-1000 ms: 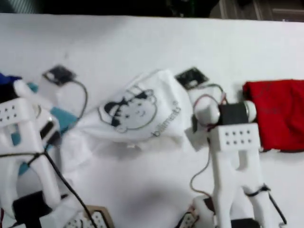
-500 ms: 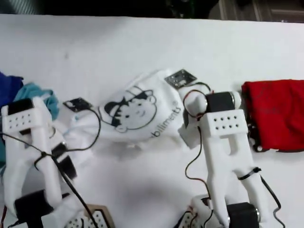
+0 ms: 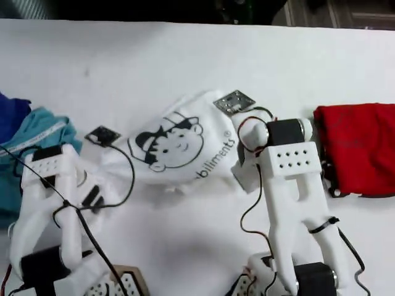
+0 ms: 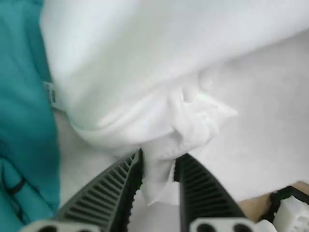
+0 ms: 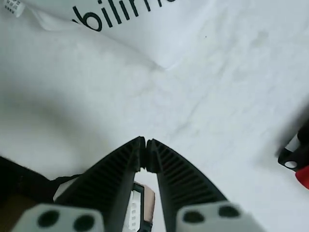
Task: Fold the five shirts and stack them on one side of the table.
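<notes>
While left jaws pinch the white shirt, right jaws hang clenched above the table.

"Where is the high camera?"
"Up above, looking down on the whole table."
"And the small ones?"
"Each rides on an arm, very close, facing down. All three see the white shirt."

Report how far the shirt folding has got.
Done: the red shirt looks folded, lying at one side of the table. In hand: the left gripper is shut on a corner of the white shirt, which lies rumpled mid-table; the right gripper is shut and empty beside it. Left: the white shirt's folding, plus the teal shirt and blue shirt, bunched at the opposite side.
</notes>
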